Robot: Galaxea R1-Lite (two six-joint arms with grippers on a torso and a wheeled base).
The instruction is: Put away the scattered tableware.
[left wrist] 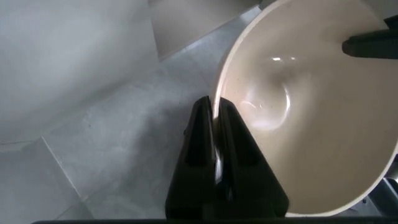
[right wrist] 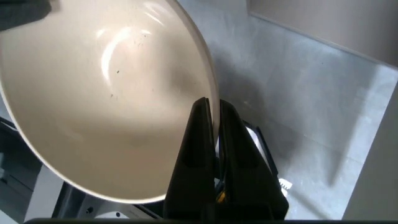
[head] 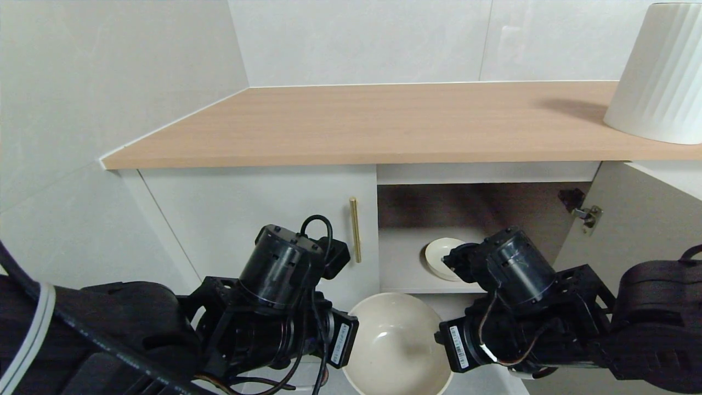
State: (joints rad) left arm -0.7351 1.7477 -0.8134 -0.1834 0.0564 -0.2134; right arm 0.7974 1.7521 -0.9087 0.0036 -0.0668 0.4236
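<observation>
I hold one large cream bowl (head: 396, 345) low in front of a cupboard, gripped from both sides. My left claw (left wrist: 214, 115) is clamped on its rim, and my right claw (right wrist: 213, 115) is clamped on the opposite rim. Grey floor tiles (left wrist: 106, 149) lie beneath it.

Just beyond the bowl is one open compartment. Its pale shelf (head: 400, 271) carries one small cream dish (head: 437, 255) near the front edge, partly hidden behind my right wrist. The opening is bounded on the left by one shut white door (head: 247, 208) with a single brass handle (head: 355, 229). On the right, one door (head: 636, 225) is swung outward on its hinge (head: 586, 213).

A wooden table (head: 384, 120) overhangs the cupboard, with its front edge above the opening. One white ribbed shade (head: 658, 77) stands at its right end. White walls close the back and the left
</observation>
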